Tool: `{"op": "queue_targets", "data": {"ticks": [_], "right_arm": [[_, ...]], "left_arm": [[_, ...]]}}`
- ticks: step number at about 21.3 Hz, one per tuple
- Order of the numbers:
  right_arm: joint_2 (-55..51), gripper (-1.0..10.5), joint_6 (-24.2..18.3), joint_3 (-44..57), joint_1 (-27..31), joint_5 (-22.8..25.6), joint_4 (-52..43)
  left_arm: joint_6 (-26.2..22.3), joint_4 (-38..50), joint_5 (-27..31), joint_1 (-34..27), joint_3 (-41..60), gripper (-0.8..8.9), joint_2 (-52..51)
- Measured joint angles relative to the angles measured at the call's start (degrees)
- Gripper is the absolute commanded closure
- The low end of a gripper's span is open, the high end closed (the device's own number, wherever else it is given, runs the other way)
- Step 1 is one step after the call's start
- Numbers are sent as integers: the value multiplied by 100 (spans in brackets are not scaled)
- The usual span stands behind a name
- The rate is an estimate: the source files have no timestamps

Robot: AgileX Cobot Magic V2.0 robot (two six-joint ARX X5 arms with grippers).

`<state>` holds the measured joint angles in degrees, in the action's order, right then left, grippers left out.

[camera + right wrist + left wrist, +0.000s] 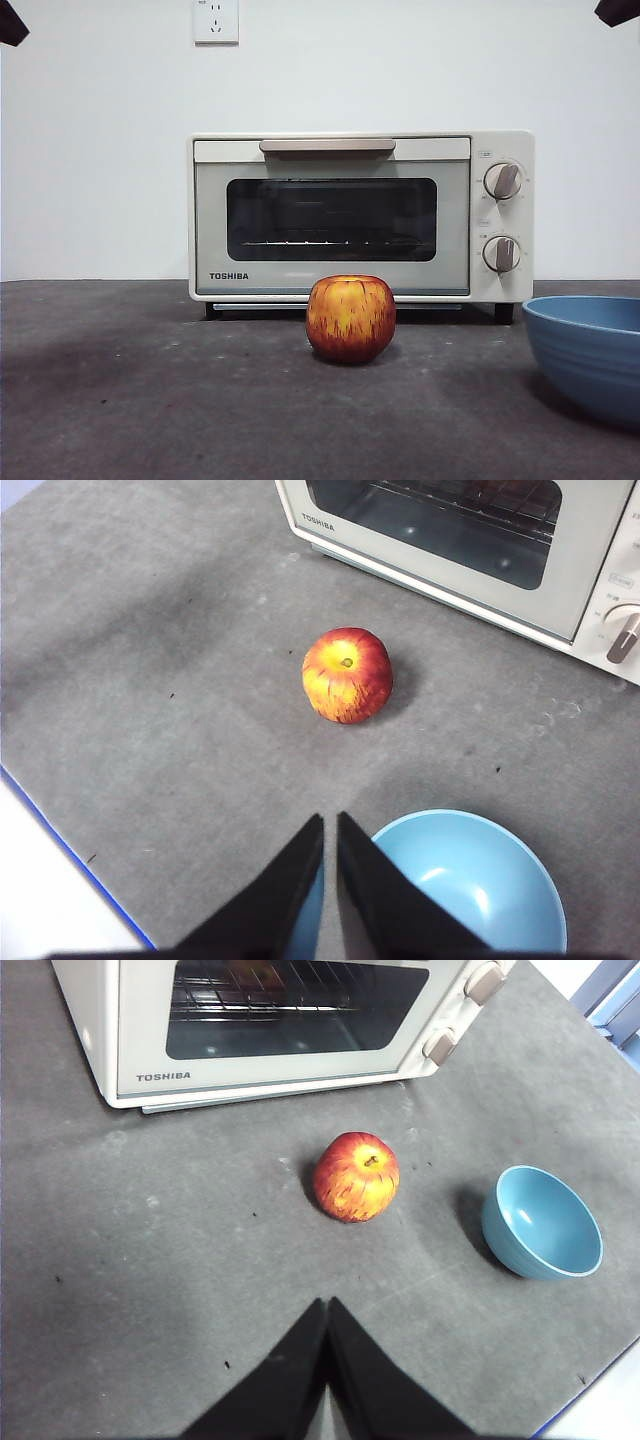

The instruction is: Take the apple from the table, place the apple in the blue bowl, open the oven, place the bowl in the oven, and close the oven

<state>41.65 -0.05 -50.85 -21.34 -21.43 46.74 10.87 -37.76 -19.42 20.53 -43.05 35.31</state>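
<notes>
The red, yellow-streaked apple (350, 318) stands upright on the dark grey table (150, 400), in front of the cream Toshiba oven (360, 215), whose door is closed. The blue bowl (590, 350) sits empty at the right, cut off by the picture's edge. My left gripper (326, 1303) hangs high above the table, shut and holding nothing, well short of the apple (357, 1176) and the bowl (542, 1222). My right gripper (330, 817) is also shut and empty, hovering over the rim of the bowl (470, 880), with the apple (347, 675) further ahead.
A wall socket (216, 20) sits on the white wall behind the oven. Both arms show only as black tips at the top corners (12, 22) (618, 10). The table's blue-edged border (70, 855) runs near the right arm's side.
</notes>
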Motion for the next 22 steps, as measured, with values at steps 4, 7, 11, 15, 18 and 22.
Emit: {"op": "queue_targets", "data": {"ticks": [4, 7, 11, 15, 18, 22], "right_arm": [[13, 367, 166, 0, -2, 444, -50], [195, 367, 365, 0, -2, 507, -11], [710, 367, 511, 0, -227, 496, -365], [1611, 367, 778, 0, -802, 503, -1174], [2439, 367, 920, -247, -1123, 654, -1565], [3696, 367, 951, -1038, -1480, 1012, -1659]], "left_arm": [[-7, 0, 0, 0, -4, 806, 0], [-7, 0, 0, 0, -9, 806, 0], [-7, 2, 0, 0, -9, 806, 0], [-7, 2, 0, 0, -9, 806, 0], [-7, 35, 0, 0, -9, 806, 0], [-7, 96, 0, 0, -9, 806, 0]]}}
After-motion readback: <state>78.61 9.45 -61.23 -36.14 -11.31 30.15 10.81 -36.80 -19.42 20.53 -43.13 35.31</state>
